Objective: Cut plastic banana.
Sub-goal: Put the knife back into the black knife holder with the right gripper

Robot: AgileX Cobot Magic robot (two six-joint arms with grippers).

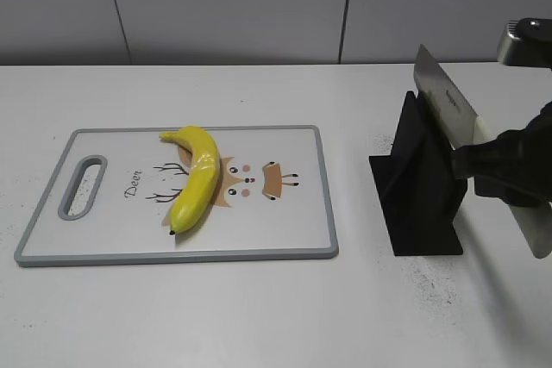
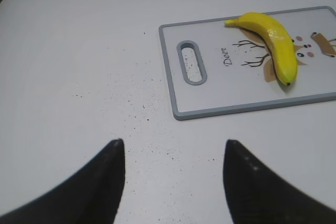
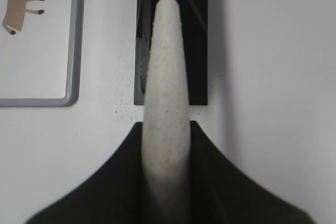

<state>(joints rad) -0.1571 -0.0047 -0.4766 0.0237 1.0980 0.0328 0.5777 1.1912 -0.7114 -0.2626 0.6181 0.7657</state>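
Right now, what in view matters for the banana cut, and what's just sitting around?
For the job:
- plastic banana
- cutting board under it
- knife, handle clamped in right gripper
- left gripper, open over bare table

Just there:
- black knife stand
- table

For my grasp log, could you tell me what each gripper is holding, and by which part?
The right gripper holds the knife by its pale handle; the left gripper is open and holds nothing.

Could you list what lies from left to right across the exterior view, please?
Board handle slot → banana → deer drawing → black knife stand → right gripper holding the knife.
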